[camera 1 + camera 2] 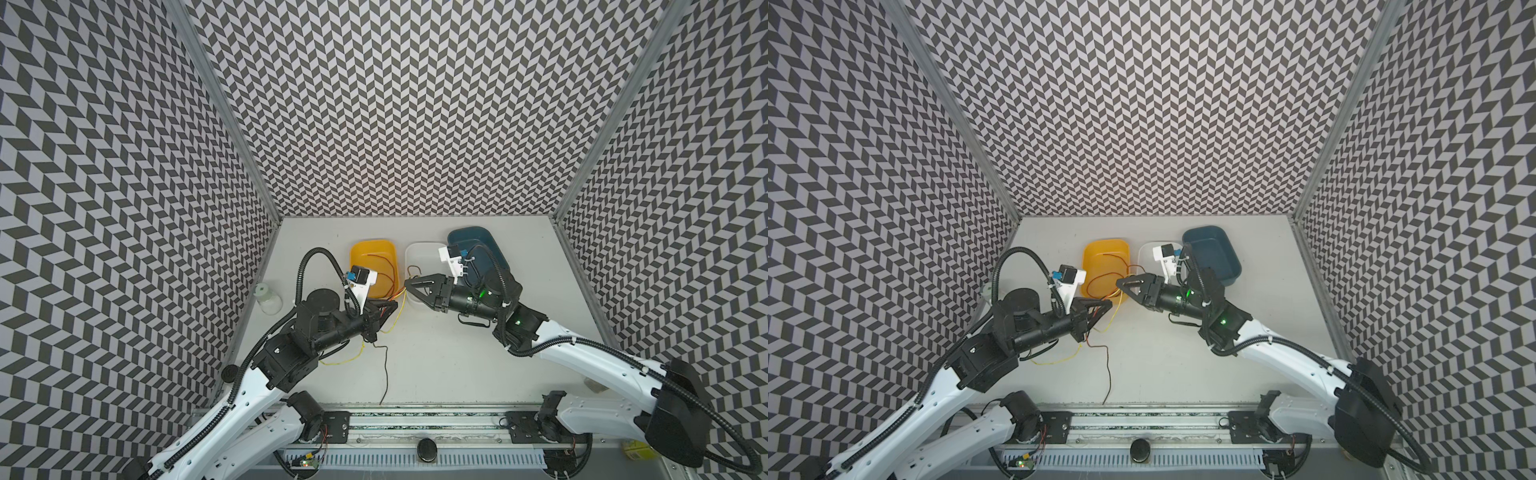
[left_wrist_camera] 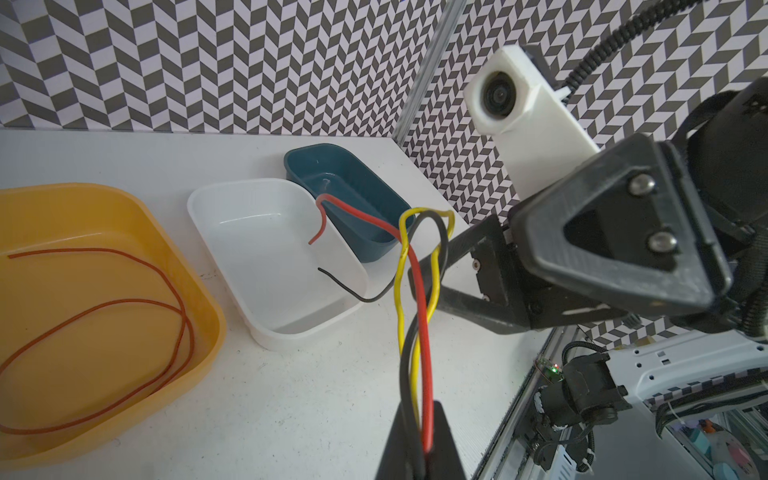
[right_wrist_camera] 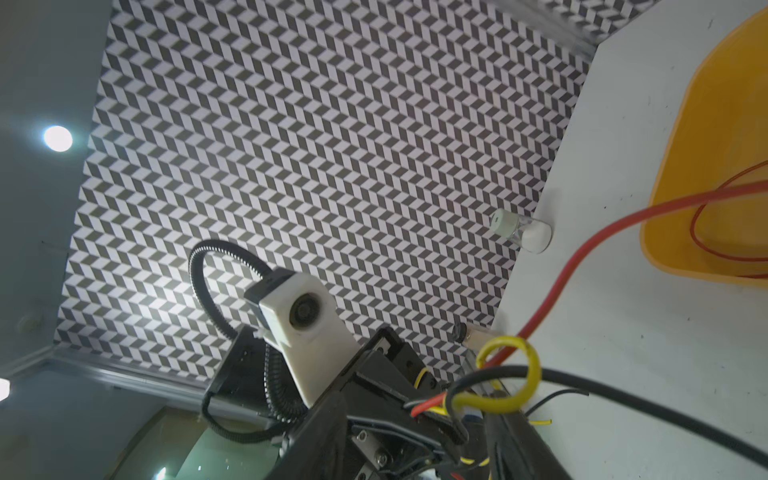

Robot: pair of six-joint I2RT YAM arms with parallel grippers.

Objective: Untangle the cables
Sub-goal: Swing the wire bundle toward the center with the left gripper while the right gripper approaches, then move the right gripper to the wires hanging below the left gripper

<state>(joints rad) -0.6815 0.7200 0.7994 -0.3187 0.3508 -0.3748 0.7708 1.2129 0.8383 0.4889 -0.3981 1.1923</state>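
Red, yellow and black cables (image 2: 424,332) run as one twisted bundle straight out from the left hand (image 2: 422,440), which is clamped on them, toward the facing right hand (image 1: 408,286). Their looped far end lies just at that nearer hand's tips, whose fingers look partly apart.

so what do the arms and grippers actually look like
The left arm and right arm have white shells, black joints and black corrugated conduits. The left gripper and right gripper are black with triangular cut-out fingers. Each wrist carries a white camera housing; green lights glow on the right arm.
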